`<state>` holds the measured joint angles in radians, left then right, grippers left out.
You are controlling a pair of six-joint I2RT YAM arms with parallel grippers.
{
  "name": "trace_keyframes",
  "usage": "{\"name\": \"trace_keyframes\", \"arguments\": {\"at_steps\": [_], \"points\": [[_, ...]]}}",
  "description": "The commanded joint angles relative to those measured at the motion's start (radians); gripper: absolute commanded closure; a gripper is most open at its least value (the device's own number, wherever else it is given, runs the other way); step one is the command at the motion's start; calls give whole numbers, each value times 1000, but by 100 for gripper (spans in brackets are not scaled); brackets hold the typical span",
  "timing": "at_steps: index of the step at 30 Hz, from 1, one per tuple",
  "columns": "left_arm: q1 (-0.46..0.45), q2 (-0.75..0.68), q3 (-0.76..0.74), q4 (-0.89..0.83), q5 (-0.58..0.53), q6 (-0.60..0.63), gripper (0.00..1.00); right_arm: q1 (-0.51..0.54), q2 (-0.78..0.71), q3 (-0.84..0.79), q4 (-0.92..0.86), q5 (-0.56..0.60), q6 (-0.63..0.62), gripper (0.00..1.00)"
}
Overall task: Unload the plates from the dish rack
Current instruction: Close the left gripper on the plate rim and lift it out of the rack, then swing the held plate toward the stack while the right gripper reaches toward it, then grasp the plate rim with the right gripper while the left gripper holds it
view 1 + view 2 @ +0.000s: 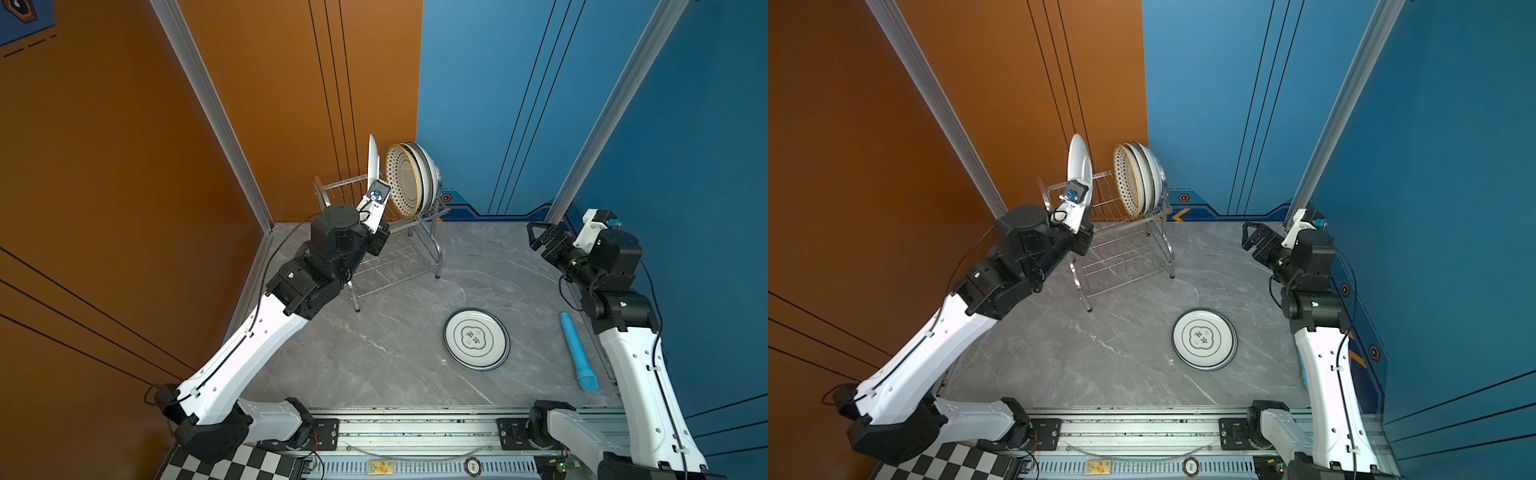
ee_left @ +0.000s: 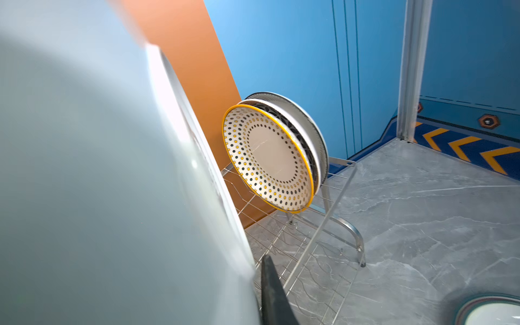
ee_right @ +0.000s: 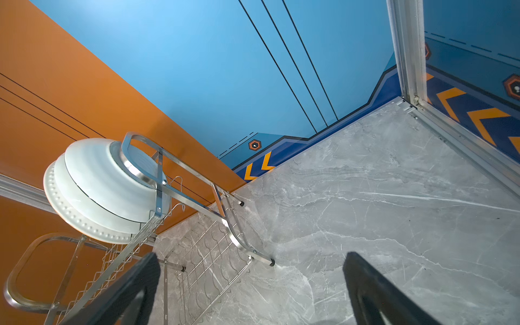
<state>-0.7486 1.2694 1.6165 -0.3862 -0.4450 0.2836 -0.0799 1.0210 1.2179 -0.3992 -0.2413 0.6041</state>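
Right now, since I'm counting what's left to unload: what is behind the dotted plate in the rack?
Behind the dotted plate, at least two more plates lean in the dish rack; their rims and white backs show. Their faces are covered, and the exact count is unclear.

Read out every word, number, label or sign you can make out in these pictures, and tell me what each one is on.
"100": on the small round disc, seen in both top views.
Dark characters in the middle of the teal-rimmed plate: too blurred to read.
Print on the yellow label: too small to read.
Hexagon badges: a symbol only, no letters.
No other text is visible.
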Motion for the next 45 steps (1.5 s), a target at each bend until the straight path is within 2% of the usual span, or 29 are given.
{"name": "trace_keyframes", "arguments": {"at_steps": [1,5,13,18,22,27,28,30,34,39,42,45], "points": [[-71,-65,-29,38,-72,43,100,-14,1,-6,-46,-16,17,0],[-190,-106,-83,21,-111,69,100,-41,-26,-19,-88,9,30,0],[-439,-107,-234,10,-353,126,100,-187,-143,-67,-157,-79,67,0],[-534,-83,-334,54,-489,156,100,-266,-229,-133,-159,-240,122,0],[-577,-58,-404,123,-580,205,100,-288,-265,-168,-130,-400,187,0],[-603,34,-459,188,-686,274,100,-284,-276,-223,55,-616,386,0],[-608,49,-473,246,-704,292,100,-279,-277,-232,92,-647,423,0],[-610,77,-504,317,-726,334,100,-248,-278,-240,130,-676,476,0],[-608,112,-534,366,-723,359,100,-138,-273,-212,70,-649,446,2],[-596,125,-557,359,-693,344,100,101,-237,-146,-131,-446,275,5],[-587,133,-557,329,-663,312,100,238,-206,-141,-160,-340,233,8],[-577,144,-541,248,-595,248,100,323,-188,-131,-180,-251,207,10]]}}
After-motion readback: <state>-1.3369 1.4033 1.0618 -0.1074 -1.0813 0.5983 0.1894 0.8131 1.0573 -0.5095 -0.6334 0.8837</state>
